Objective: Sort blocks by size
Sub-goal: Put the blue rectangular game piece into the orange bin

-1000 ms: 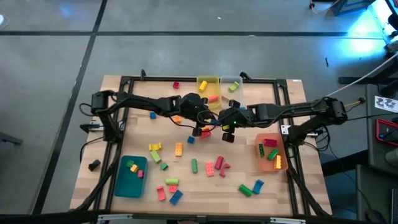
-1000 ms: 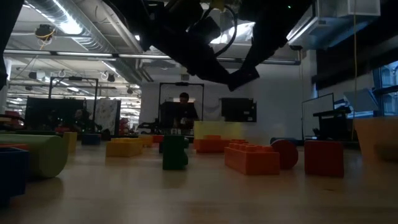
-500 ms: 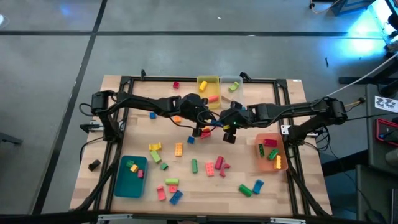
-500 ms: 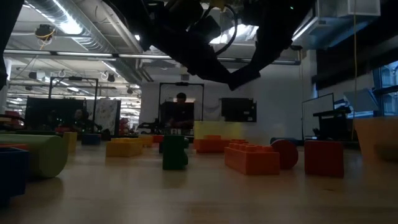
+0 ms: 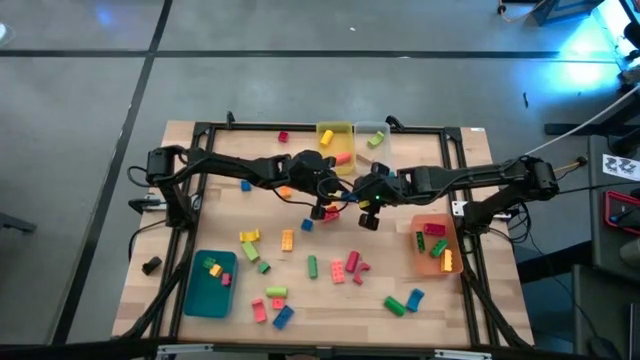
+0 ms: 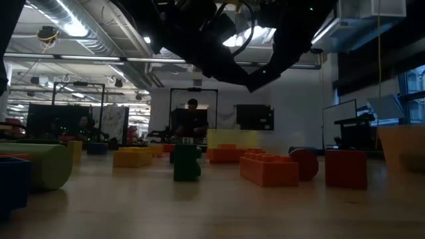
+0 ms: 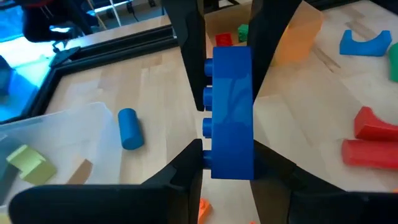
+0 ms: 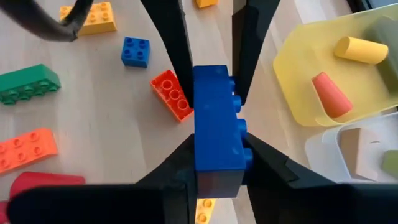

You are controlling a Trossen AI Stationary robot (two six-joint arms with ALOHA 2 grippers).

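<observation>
- Two claws of mine meet above the middle of the table, and both are clamped on one long blue brick [image 7: 229,112]: a handover, as I judge it.
- My left claw [image 7: 228,165] grips the brick across its sides, studs facing one finger; the far end of the brick sits between the fingers of my other arm.
- My right claw [image 8: 217,163] is clenched on the same brick [image 8: 216,124] from the opposite end.
- From above, the two claws are nearly touching, left [image 5: 322,207] and right [image 5: 365,212], with the brick partly showing between them.
- Beneath my right claw lie a red brick [image 8: 170,94] and a small blue brick [image 8: 135,51]; beyond it stands the yellow bin [image 8: 328,73] with the clear bin [image 8: 348,155] beside it.
- The orange bin [image 5: 436,244] sits well off on my right arm's side, the teal bin [image 5: 210,283] far on my left arm's side.
- Next, I reckon my left claw must let go cleanly, without tugging the brick askew, so my right can carry it to the bin for long bricks.
</observation>
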